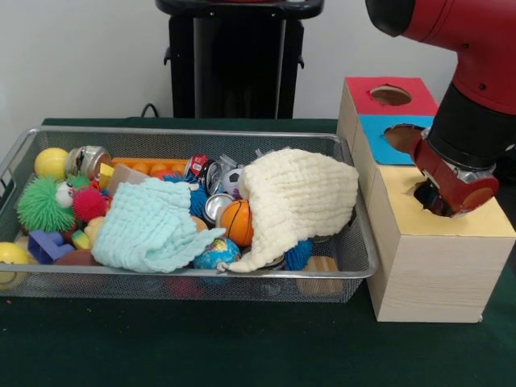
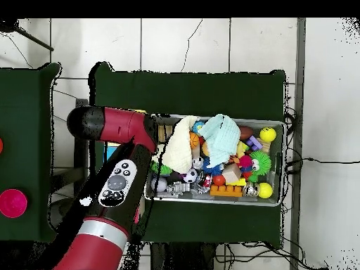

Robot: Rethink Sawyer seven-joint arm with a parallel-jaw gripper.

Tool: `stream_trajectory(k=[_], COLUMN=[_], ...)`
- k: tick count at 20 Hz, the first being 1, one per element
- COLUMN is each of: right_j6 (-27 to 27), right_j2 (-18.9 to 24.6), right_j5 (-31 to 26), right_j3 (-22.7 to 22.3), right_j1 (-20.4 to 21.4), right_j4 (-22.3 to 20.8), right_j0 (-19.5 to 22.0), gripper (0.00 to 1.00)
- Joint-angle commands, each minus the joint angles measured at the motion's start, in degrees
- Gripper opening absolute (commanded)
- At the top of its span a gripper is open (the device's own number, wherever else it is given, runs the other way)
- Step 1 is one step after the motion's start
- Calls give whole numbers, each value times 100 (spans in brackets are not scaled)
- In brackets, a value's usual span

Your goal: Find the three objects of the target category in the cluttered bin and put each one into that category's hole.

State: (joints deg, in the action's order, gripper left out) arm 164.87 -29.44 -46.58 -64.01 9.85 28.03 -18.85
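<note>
The green-covered bench (image 1: pixel 242 347) carries a wide silver wire-mesh bin (image 1: pixel 367 262) crammed with toys, and a row of three pale wooden boxes standing just beside the bin's end. The red and black arm (image 1: pixel 476 72) reaches down over the largest of them, the yellow-topped box (image 1: pixel 439 258); its gripper (image 1: pixel 446 196) sits right at that box's round hole (image 1: pixel 422 193), hiding most of the opening, and whether its fingers are apart or closed on anything cannot be told. From overhead the arm (image 2: pixel 116 183) covers the boxes almost entirely. Behind the yellow-topped box stand the blue-topped box (image 1: pixel 379 133) and the red-topped box (image 1: pixel 363 90), each with its own round opening. In the bin, a cream waffle cloth (image 1: pixel 298 197) drapes over the clutter at the end nearest the boxes, touching a small orange basketball (image 1: pixel 236 222); a pale mint cloth (image 1: pixel 149 230) lies beside it. A green spiky ball (image 1: pixel 42 205), a yellow ball (image 1: pixel 50 163) and a small globe ball (image 1: pixel 216 254) lie among the rest. No polka-dot cloth shows in either view
</note>
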Motion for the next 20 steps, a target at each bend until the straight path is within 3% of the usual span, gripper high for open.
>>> stream_trajectory(k=[1, 2, 3, 8, 20], right_j6=[1143, 1142, 1090, 741, 866], right_j2=[0, -17, 28, 111, -69], right_j5=[-412, -458, -435, -272, -446], right_j3=[653, 678, 613, 550, 645], right_j1=[-355, -348, -297, -210, -244], right_j4=[-2, -3, 26, -68, -127], right_j0=[376, 389, 428, 502, 477], gripper=[100, 100, 0, 0, 0])
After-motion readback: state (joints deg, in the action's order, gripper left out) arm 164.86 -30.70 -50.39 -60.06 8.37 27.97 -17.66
